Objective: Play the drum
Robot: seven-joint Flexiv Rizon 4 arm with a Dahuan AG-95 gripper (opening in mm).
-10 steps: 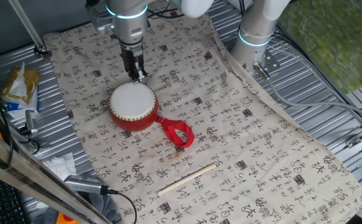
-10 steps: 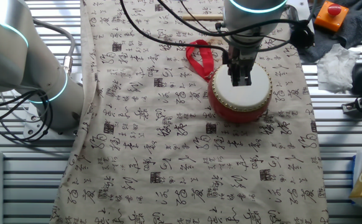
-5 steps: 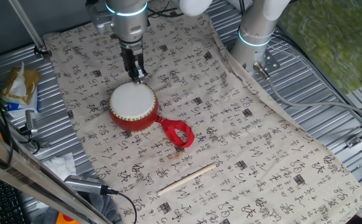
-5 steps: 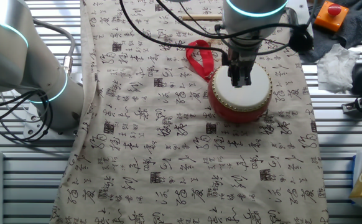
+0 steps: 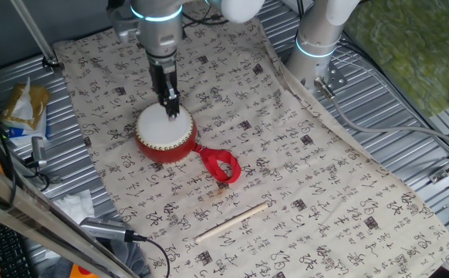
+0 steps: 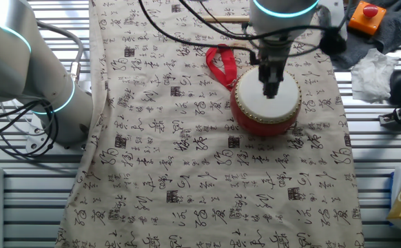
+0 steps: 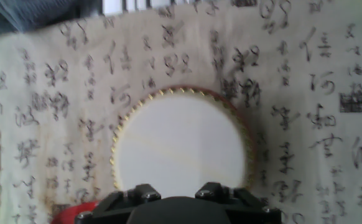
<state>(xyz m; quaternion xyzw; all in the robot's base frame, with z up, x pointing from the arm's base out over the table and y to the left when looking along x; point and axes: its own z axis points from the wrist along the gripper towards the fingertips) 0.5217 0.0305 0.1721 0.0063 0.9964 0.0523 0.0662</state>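
Note:
The drum is small and round, with a red body and a white skin head, and stands on the printed cloth. It also shows in the other fixed view and fills the middle of the hand view, ringed by gold studs. Its red ribbon loop lies beside it on the cloth. My gripper points straight down over the skin, fingers together, tip at or just above it, also in the other fixed view. In the hand view only the gripper's black body shows; the fingertips are hidden.
A thin pale wooden stick lies on the cloth near its front edge. A second white arm's base stands at the back right. A pack of tissues, cables and a crumpled tissue lie off the cloth on the metal table.
My gripper has moved from the drum's far rim in over the white skin, and its fingers now look narrower from both fixed views. The drum has not moved.

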